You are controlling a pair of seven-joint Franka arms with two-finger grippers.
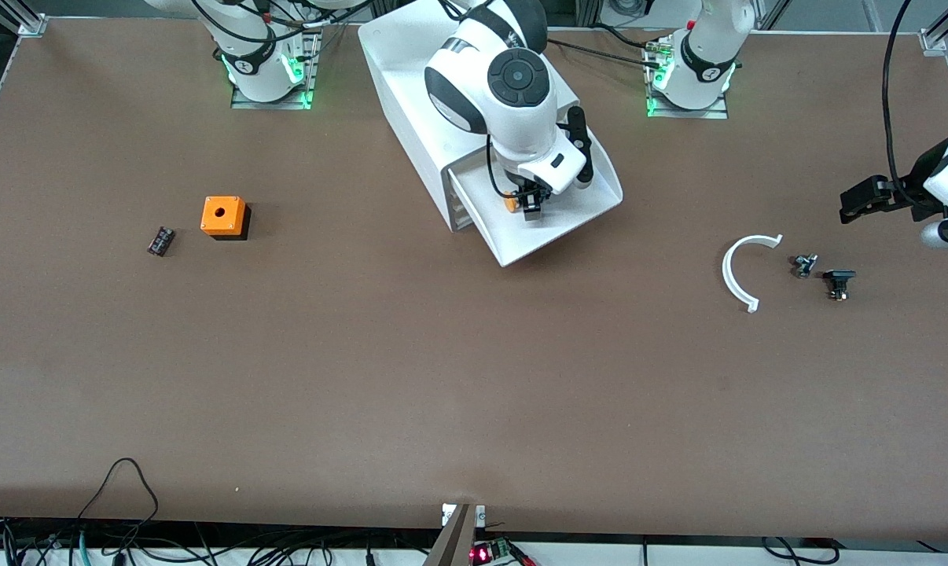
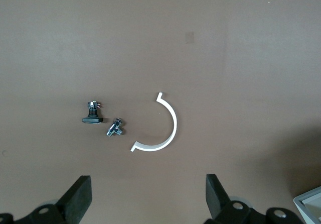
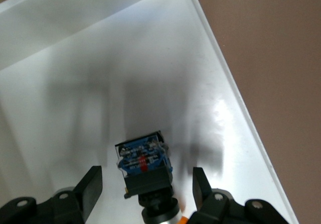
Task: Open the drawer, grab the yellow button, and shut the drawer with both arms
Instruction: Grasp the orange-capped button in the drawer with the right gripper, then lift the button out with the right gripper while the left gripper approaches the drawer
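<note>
- White curved clip (image 1: 737,270) is seen lying on the table (image 1: 442,377) toward the left arm's end; of the loose parts it reaches nearest the front camera.
- Two small parts are set just beside the clip, toward the table's end on that side: a metal fitting (image 1: 805,264) and a black part (image 1: 838,282), close together, not touching.
- Left gripper (image 2: 149,196) is held over the table near those parts, fingers (image 2: 79,196) spread wide, nothing between them. The clip, fitting and black part are all visible past its fingertips in the left wrist view.
- Drawer (image 1: 568,224) is pulled out of the top of the white cabinet (image 1: 411,94), tray fully exposed.
- Button (image 3: 145,166) is lying on the drawer floor, near the cabinet end of the tray; its orange cap (image 1: 510,202) shows in the front view.
- Right gripper (image 3: 147,189) is lowered into the drawer, fingers (image 3: 90,186) open on either side of the button, a gap visible on each side; no contact seen.
- Orange cube with a hole (image 1: 223,216) sits toward the right arm's end of the table; a small dark part (image 1: 160,240) lies just beside it, slightly nearer the front camera.
</note>
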